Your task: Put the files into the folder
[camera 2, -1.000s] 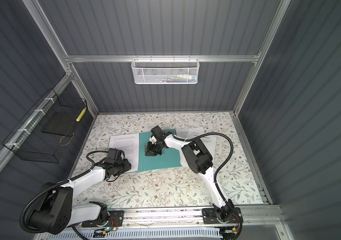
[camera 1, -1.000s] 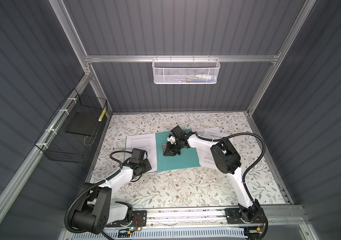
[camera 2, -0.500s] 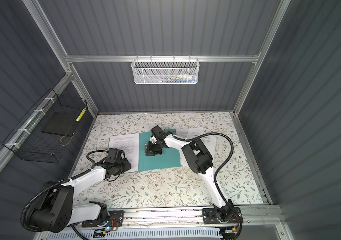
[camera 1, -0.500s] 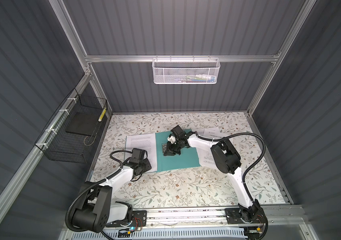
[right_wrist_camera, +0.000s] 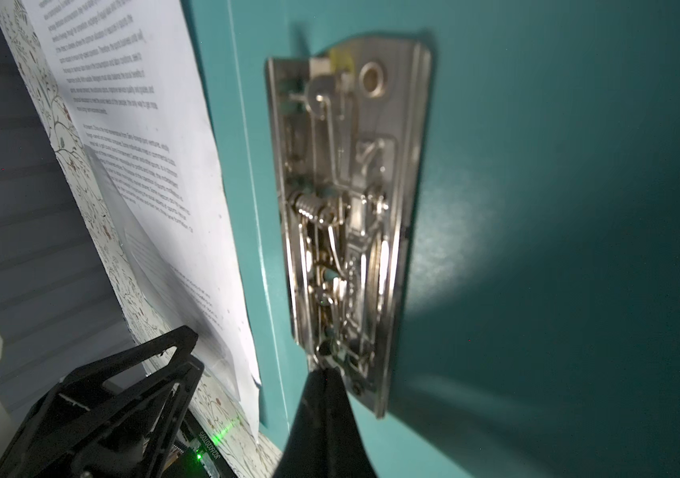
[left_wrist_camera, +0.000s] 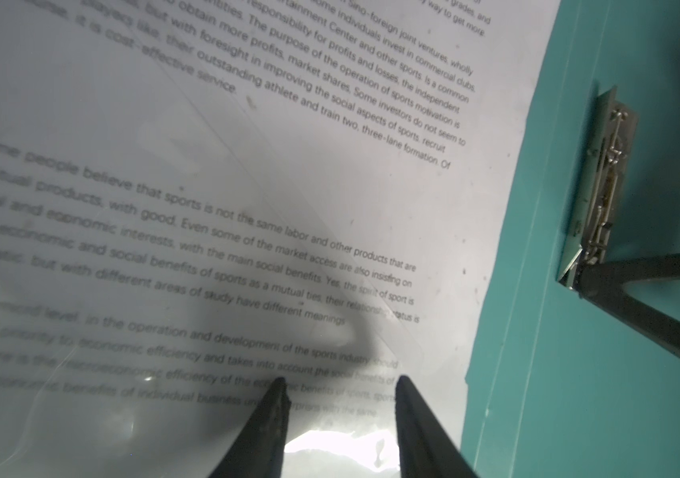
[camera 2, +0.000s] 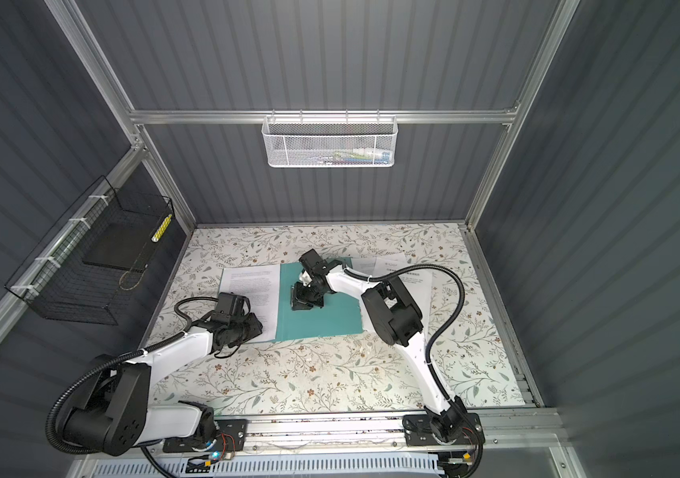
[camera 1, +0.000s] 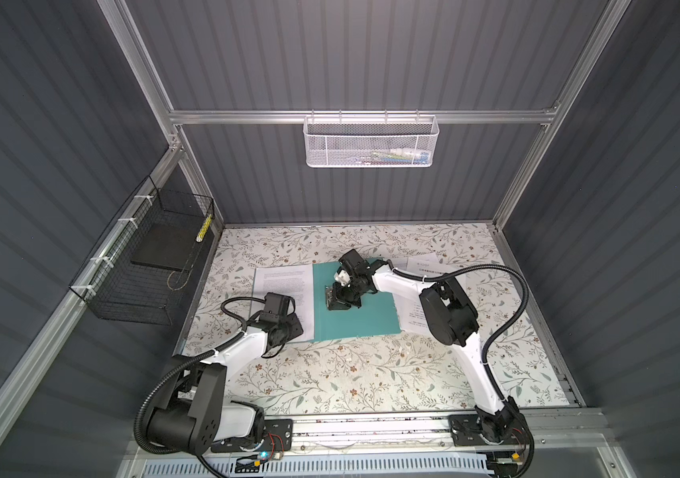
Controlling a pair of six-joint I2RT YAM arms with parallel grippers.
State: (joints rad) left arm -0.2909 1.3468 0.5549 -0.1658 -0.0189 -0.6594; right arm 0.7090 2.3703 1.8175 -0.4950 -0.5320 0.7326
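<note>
Hardly anything has moved since a second ago; both arms sit where they were, and only the right gripper has nipped its last sliver shut. Its jaws are fully together, tips against the near end of the silver clip bar; whether they pinch the bar's wire lever or merely press on it I cannot tell. I see the folder lying open and flat mid-table, teal inside up, clip bar toward its 9 o'clock edge. Of the files, one printed sheet lies at the folder's 9 o'clock, its edge overlapping the teal; other sheets lie at 3 o'clock, partly under the right arm. My left gripper sits at the folder's 8 o'clock over that printed sheet's near corner, jaws partly apart with nothing between them; whether the tips touch the paper I cannot tell.
</note>
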